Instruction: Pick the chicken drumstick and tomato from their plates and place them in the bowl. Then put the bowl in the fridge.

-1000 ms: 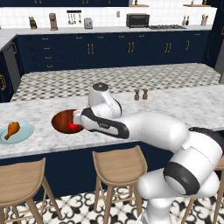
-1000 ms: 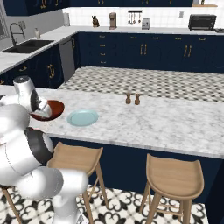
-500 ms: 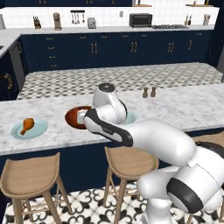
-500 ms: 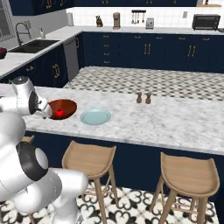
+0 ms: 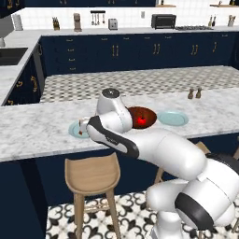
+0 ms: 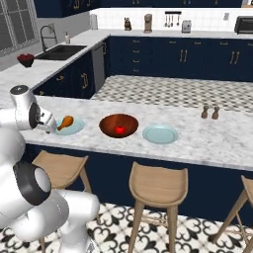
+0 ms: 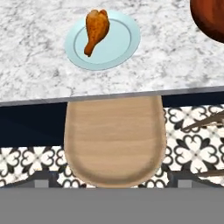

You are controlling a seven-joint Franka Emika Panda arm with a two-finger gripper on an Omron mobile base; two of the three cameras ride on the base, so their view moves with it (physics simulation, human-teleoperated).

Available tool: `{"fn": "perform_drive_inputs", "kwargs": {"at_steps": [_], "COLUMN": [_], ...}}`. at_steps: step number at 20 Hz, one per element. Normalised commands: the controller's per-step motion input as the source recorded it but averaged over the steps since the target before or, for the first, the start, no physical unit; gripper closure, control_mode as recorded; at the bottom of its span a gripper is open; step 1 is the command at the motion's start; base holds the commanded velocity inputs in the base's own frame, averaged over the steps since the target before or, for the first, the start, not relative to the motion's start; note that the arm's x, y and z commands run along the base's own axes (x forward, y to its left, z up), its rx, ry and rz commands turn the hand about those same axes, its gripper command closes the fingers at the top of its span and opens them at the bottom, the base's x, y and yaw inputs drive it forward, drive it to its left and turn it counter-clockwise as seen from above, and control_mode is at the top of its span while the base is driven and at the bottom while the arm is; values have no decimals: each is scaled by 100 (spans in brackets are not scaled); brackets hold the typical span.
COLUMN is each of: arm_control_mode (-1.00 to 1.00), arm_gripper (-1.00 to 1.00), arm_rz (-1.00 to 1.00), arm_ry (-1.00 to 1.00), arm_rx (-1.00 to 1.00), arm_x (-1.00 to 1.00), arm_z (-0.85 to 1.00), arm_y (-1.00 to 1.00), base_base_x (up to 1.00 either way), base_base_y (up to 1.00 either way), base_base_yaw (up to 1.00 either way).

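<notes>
Both base views have slid sideways over the last second, so I take it the base has driven along the desk [image 6: 197, 143] rather than anything on it moving. That puts a stool [image 7: 114, 140] straight under the hand camera.

In the right base view the bowl [image 6: 118, 125] sits mid-desk, with the empty plate [image 6: 160, 134] just beside it at 3 o'clock and the drumstick plate [image 7: 127, 41] at 9 o'clock.

The gripper [image 7: 112, 177] is spread wide and carries nothing. It seems to hang out past the desk edge, though I can't judge that well.

The drumstick [image 7: 96, 29] lies on its plate at 12 o'clock in the hand view, bone end toward me. The tomato [image 6: 119, 130] rests in the bowl, so the drumstick is the remaining pick, now within closer reach.
</notes>
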Motion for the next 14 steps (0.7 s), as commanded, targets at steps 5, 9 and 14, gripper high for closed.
{"fn": "perform_drive_inputs", "kwargs": {"at_steps": [5,9,14], "arm_control_mode": [100,100,-100], "arm_gripper": [-100,-100,-100], "arm_rz": [0,0,0], "arm_ry": [0,0,4], "arm_rx": [0,0,0], "arm_x": [0,0,40], "arm_z": [0,0,0], "arm_y": [0,0,-6], "base_base_x": [92,97,47], "base_base_y": [-20,-7,0], "base_base_yaw": [0,-2,-2]}}
